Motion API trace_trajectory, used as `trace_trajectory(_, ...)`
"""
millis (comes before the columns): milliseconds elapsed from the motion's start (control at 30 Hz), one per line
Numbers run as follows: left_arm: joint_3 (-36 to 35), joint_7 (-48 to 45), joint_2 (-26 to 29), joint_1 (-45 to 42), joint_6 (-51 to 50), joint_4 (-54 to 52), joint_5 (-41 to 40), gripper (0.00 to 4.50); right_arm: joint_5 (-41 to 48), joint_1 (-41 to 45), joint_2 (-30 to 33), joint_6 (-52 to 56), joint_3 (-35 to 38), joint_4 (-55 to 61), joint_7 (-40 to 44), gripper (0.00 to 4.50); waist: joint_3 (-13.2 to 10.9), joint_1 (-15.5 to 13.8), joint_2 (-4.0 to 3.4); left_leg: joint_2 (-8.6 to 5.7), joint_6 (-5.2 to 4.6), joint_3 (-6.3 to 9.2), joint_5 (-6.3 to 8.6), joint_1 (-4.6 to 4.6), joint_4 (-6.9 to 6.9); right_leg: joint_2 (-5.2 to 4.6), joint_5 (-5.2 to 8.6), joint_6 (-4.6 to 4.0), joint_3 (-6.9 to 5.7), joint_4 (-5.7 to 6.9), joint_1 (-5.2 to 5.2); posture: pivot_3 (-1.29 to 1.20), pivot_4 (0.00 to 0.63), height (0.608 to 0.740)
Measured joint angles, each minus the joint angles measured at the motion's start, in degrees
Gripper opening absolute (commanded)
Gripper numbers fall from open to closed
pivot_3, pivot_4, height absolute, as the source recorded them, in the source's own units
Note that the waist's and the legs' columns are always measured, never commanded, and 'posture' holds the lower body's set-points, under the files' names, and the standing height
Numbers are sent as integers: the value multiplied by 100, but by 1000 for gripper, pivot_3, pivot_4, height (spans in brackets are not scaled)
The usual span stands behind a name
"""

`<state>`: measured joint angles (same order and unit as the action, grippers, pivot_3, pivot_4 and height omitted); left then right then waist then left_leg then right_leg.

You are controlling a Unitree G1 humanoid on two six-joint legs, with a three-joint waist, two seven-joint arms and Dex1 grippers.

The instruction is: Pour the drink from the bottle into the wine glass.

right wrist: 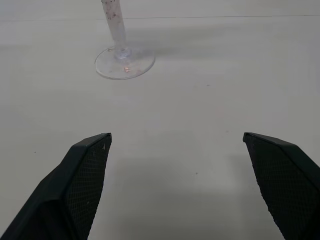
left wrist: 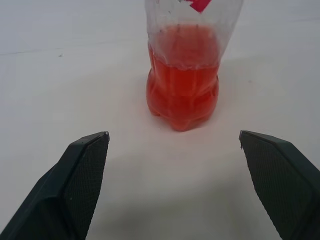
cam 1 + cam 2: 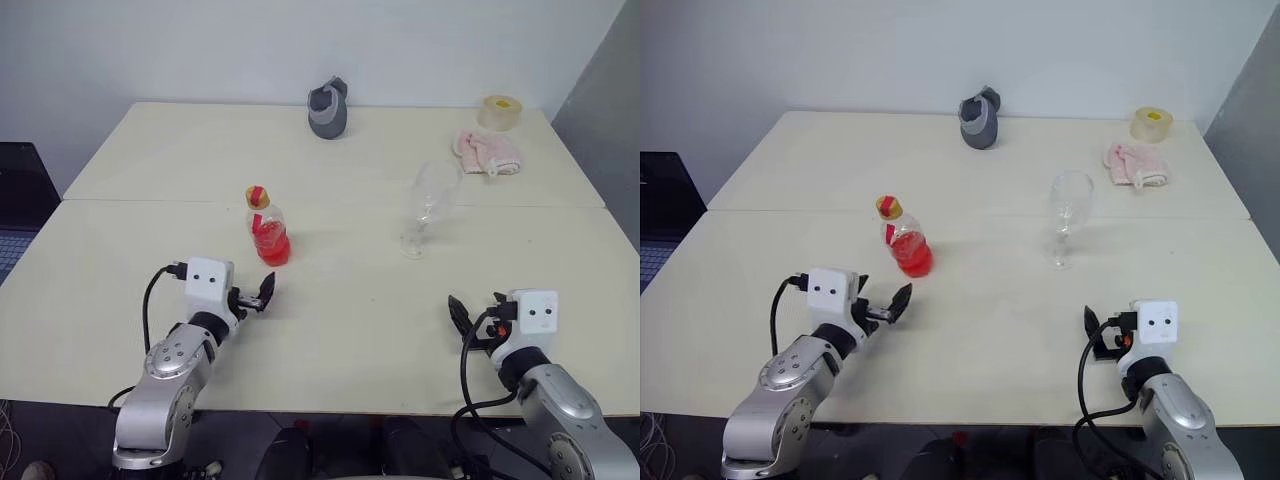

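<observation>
1. Two cream benches (image 3: pixel 330 330) are pushed together, with a seam running across the middle. Everything for the pour sits just on the near side of that seam.
2. The bottle (image 3: pixel 268 233) stands upright left of centre, with red drink (image 2: pixel 182 95) filling roughly its lower half. It has a yellowish top with a bit of red on it.
3. The wine glass (image 3: pixel 1068 217) stands upright well apart from the bottle, at about 3 o'clock from it. The bowl looks empty, and the right wrist view catches its stem and round foot flat on the bench.
4. The left gripper (image 3: pixel 258 296) hovers near the bench at roughly 6 o'clock from the bottle, pointing at it. Its jaws are spread wide with nothing between them, and in the left wrist view the bottle sits dead centre beyond the two fingertips (image 2: pixel 90 160), not touching.
5. The right gripper (image 3: pixel 1092 327) is down near the front edge, about 5 o'clock from the glass and well clear of it. Its jaws are also wide apart and empty, aimed toward the glass foot.
6. At the back there's a grey lumpy thing (image 3: pixel 328 109) around 12 o'clock, a roll of tape (image 3: pixel 500 111) at the far right corner, and a pink cloth (image 3: pixel 487 153) just in front of the tape.
</observation>
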<state>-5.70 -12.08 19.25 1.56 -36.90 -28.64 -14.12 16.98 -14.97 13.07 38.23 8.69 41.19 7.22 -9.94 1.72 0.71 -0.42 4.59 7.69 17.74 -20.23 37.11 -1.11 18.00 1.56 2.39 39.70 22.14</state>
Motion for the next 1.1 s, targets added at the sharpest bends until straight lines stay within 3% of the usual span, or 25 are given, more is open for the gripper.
trace_trajectory(833, -119, -127, -44, 183, 134, -10, -118, 4452, 123, -105, 33, -109, 14, 49, 258, 4500, 0, -2, 0, 1, 0, 1, 0, 0, 0, 0, 0, 0, 0, 0, 0, 0, 150, 740)
trace_trajectory(1100, -87, -278, 57, -91, 428, 49, -55, 4452, 149, 9, 429, -474, -111, -6, 820, 4500, 0, -2, 0, -2, -1, -2, 0, 2, 0, 0, 0, 0, -3, -1, -3, 0, 150, 740)
